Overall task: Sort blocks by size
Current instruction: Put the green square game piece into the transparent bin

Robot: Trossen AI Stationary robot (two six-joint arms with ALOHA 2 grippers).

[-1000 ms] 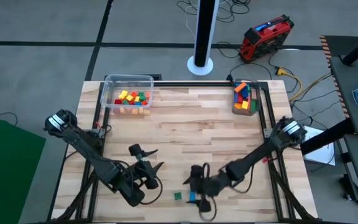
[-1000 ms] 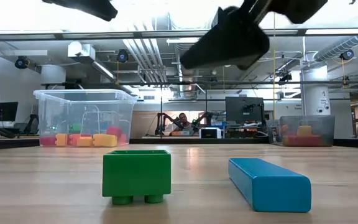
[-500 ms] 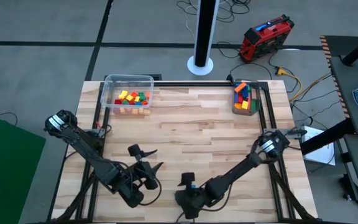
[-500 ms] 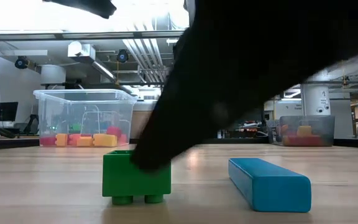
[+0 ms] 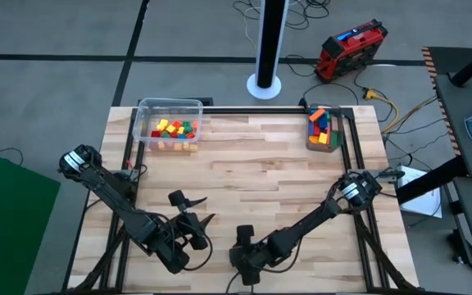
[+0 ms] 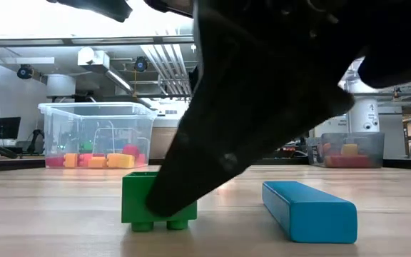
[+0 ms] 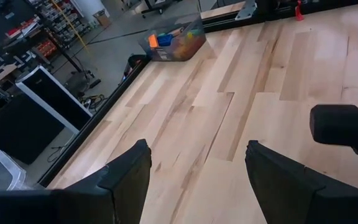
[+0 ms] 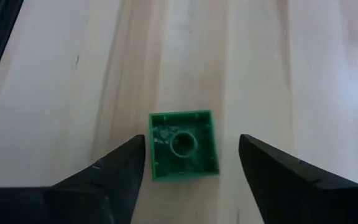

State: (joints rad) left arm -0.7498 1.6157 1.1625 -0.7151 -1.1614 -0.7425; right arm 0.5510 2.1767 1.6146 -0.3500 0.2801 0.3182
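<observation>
Green block [image 8: 184, 144] between open fingers; blue bar [image 6: 309, 209] beside.

Green block [image 6: 159, 200] partly covered in the low view by the dark right gripper [image 8: 191, 152], and wholly hidden beneath it from above. Blue bar [image 6: 309, 209] likewise unseen from above. Blocks in the far tubs [image 5: 169, 121] too small to tell apart by size.

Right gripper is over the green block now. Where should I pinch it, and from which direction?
Come straight down and pinch the green block on its two flat opposite side walls. It lies studs-down, hollow underside up, square between the right gripper's open fingers.
</observation>
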